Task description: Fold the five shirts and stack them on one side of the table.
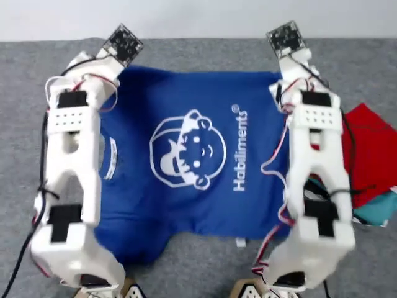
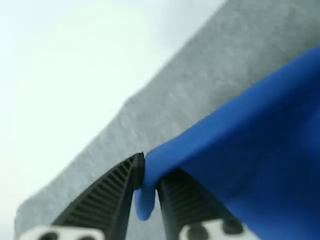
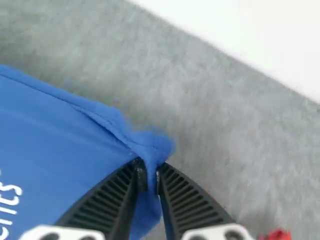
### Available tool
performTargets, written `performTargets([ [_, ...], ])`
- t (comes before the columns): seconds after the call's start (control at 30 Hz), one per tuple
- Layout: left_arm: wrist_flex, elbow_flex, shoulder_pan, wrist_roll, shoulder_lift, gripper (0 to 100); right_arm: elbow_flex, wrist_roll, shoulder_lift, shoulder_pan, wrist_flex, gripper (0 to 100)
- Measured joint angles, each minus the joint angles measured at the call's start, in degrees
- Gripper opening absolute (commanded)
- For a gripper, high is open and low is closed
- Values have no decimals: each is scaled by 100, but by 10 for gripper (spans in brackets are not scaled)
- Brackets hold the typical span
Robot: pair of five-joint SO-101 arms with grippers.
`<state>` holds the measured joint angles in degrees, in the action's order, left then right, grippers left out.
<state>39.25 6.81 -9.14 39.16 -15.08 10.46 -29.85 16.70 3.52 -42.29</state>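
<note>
A blue shirt (image 1: 192, 155) with a white cartoon print is held up by its far corners over the grey table (image 1: 205, 267) between the two arms. At the shirt's far left corner my left gripper (image 2: 147, 182) is shut on a fold of the blue shirt (image 2: 250, 150), the cloth pinched between its black fingers (image 2: 112, 192). My right gripper (image 3: 148, 180) is shut on the far right corner of the blue shirt (image 3: 60, 135), with a tuft of cloth bunched above its tips. In the high view the white arms cover both side edges of the shirt.
A red shirt (image 1: 369, 149) lies crumpled at the right edge of the table, with a teal cloth (image 1: 378, 211) under its near side. A white wall (image 1: 198, 18) runs behind the table's far edge. Bare grey surface shows in front of the shirt.
</note>
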Motion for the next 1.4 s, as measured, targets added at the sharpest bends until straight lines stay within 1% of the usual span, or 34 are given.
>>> performTargets([
  [0.1,-62,932,0,0,-756,5,985,0,721,-9,0,11],
  [0.27,-62,2690,26,0,-1802,5,2277,0,1354,-18,-237,11],
  [0.4,-9,3692,53,0,-2233,5,2884,0,1521,-18,-387,11],
  [0.5,422,4149,79,0,-2374,5,3024,0,1521,-44,-536,11],
  [0.63,1187,4378,70,0,-2435,5,3068,-35,1521,-105,-826,11],
  [0.8,2374,4422,62,88,-2435,5,3068,-448,1521,-185,-1635,11],
  [0.93,3666,4448,26,633,-2435,5,3068,-563,1521,-202,-2664,11],
  [1.07,5143,4668,-70,1231,-2435,5,3068,-800,1380,-202,-3719,11],
  [1.13,5723,4703,-123,1512,-2435,5,3077,-844,1284,-202,-4176,11],
  [1.2,5925,4703,-185,1670,-2435,5,3077,-862,1266,-202,-4571,11],
  [1.27,5943,4554,-290,1829,-2435,5,3077,-870,1266,-202,-5002,11],
  [1.4,5960,3710,-387,2242,-2215,6,3077,-879,1266,-202,-5741,11],
])
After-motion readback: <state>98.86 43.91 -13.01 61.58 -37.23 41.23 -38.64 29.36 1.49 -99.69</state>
